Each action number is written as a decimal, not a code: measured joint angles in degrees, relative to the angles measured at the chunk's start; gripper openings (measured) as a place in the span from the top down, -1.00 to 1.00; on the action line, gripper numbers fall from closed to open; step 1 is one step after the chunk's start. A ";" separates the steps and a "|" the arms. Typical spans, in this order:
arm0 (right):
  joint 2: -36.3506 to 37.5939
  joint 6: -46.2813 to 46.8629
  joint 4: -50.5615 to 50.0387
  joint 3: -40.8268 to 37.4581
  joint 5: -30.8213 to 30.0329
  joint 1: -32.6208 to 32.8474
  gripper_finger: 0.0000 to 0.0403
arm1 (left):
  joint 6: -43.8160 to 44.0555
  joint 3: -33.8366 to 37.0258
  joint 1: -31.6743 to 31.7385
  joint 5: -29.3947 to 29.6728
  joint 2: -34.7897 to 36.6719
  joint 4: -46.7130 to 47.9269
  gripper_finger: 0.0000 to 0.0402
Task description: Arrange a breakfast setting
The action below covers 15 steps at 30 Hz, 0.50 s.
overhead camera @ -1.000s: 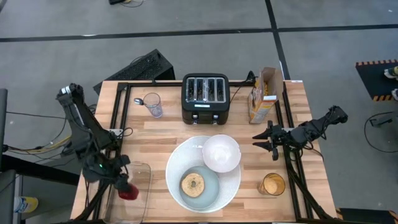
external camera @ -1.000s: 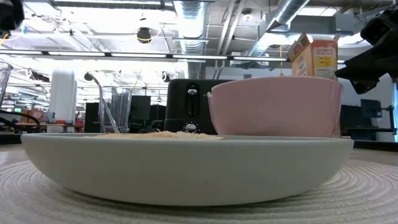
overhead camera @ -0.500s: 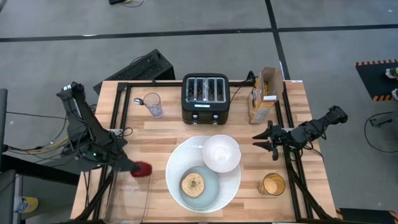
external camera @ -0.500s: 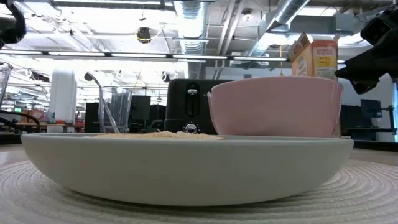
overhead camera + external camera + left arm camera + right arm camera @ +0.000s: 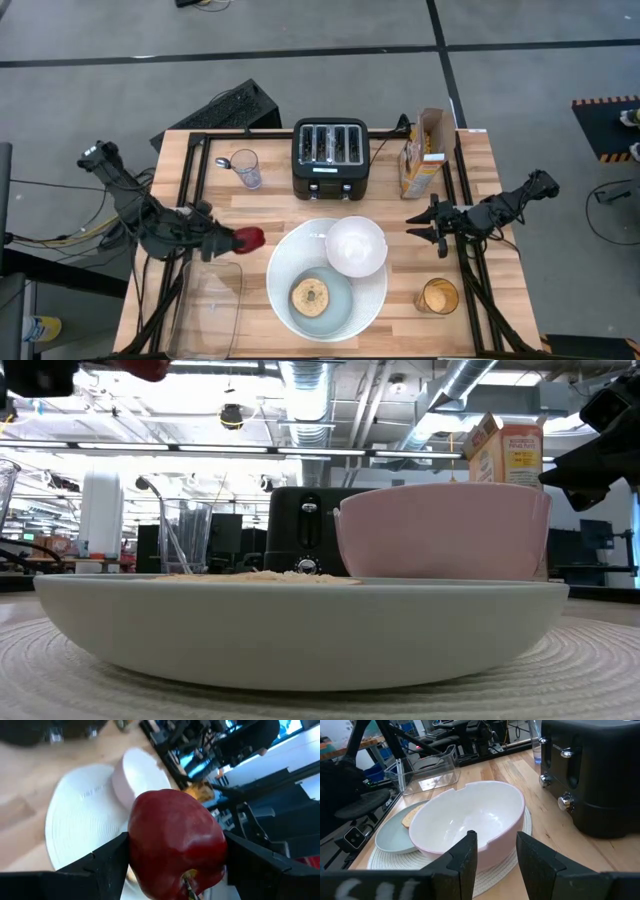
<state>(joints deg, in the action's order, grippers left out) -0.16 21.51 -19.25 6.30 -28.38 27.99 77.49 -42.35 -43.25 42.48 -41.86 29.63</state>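
Observation:
My left gripper (image 5: 240, 240) is shut on a small red apple (image 5: 249, 238), in the air just left of the large white round mat. A pale blue plate rests on the mat's near part, with a toasted bagel half (image 5: 310, 297) on it, and a small white bowl (image 5: 356, 246) stands on the mat's far right part. My right gripper (image 5: 420, 226) is open and empty, level, right of the bowl. A cup of orange cereal (image 5: 437, 296) stands at the near right. A spoon (image 5: 223, 162) leans in a glass (image 5: 246, 168) at the far left. My left gripper pinches the apple's two opposite sides (image 5: 137, 852) between its two fingers (image 5: 105, 867). The fingers come level from the table's left. The apple is lifted clear of the table, its stem end (image 5: 189, 881) turned toward the wrist camera.
A black toaster (image 5: 331, 157) stands at the far middle and an open cereal box (image 5: 423, 152) to its right. A clear plastic container (image 5: 210, 300) stands at the near left. Bare wood lies between the mat and the toaster.
My left gripper has carried the apple up out of the clear container and toward the table's far edge and right, to a spot beside the mat's left edge. The apple stays in the hold. My right arm has kept still.

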 joint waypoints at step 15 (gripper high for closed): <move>0.00 0.01 0.00 0.01 0.00 -0.02 0.21 | -14.22 -0.04 11.38 -12.08 -15.22 -18.22 -0.39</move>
<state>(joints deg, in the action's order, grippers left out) -0.16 21.52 -19.25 6.30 -28.38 27.97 63.28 -42.39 -31.88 30.40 -57.08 11.41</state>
